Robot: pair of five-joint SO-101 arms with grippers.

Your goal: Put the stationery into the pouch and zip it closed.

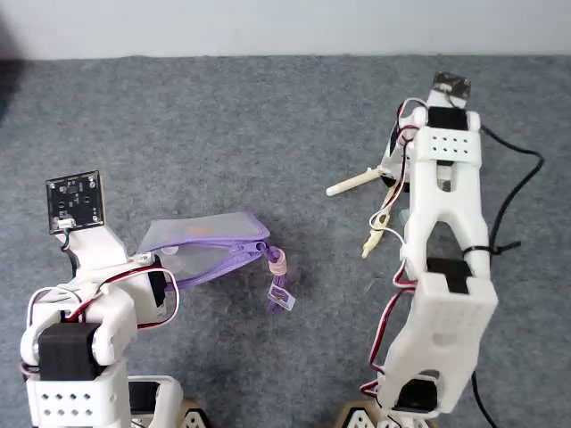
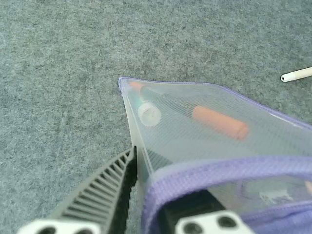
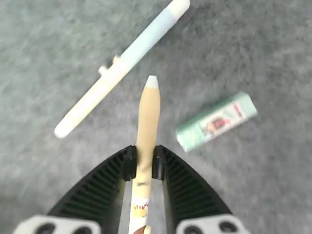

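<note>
A see-through pouch (image 1: 201, 234) with a purple zip edge lies at the left of the mat, and my left gripper (image 1: 163, 264) is shut on its near corner. Through the pouch wall (image 2: 195, 136) I see an orange marker (image 2: 220, 123) and a white-capped pen (image 2: 148, 113) inside, with the left gripper (image 2: 141, 168) pinching the wall. My right gripper (image 3: 145, 153) is shut on a cream pen (image 3: 148, 114) (image 1: 352, 185). A cream and pale blue pen (image 3: 122, 68) and a green eraser (image 3: 217, 122) lie on the mat beyond it.
The zip pull with a pink charm and small tag (image 1: 279, 283) trails off the pouch toward the middle. A loose pen (image 1: 376, 232) lies beside the right arm. Grey mat (image 1: 268, 116) covers the table, with open room at the back.
</note>
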